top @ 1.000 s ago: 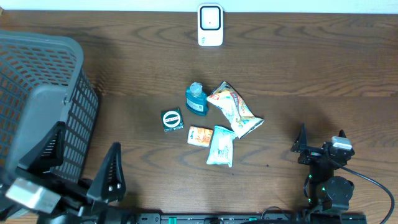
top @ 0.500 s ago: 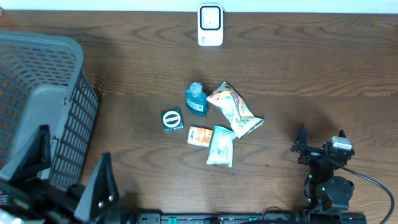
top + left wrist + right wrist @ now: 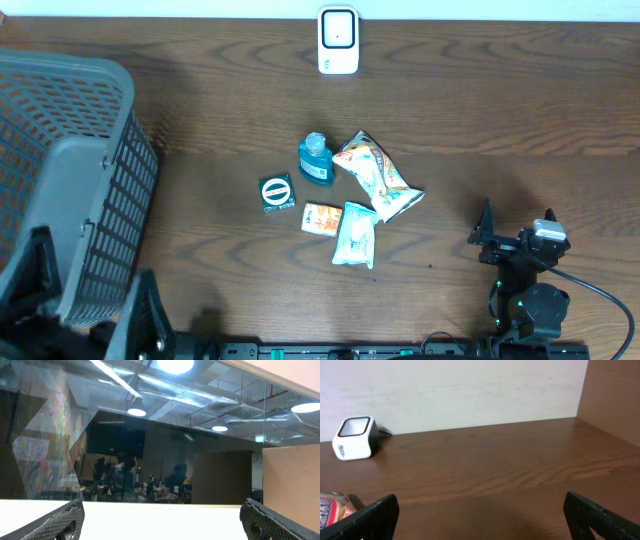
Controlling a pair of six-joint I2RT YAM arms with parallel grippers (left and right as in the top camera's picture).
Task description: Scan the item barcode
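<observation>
Looking down from overhead, I see the left gripper has slid lower, into the bottom-left corner over the basket. Its jaws are wide, and it is partly cut off by the frame edge. The right gripper, lower right, is unmoved, spread wide and empty. The snack bag and four smaller items lie mid-frame, with the scanner at top centre. My left wrist view shows only ceiling lights and glass, with the fingers in the bottom corners. On the right wrist view, the snack bag is clipped at lower left.

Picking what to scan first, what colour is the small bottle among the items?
Blue. The bottle shows best in the overhead view.
</observation>
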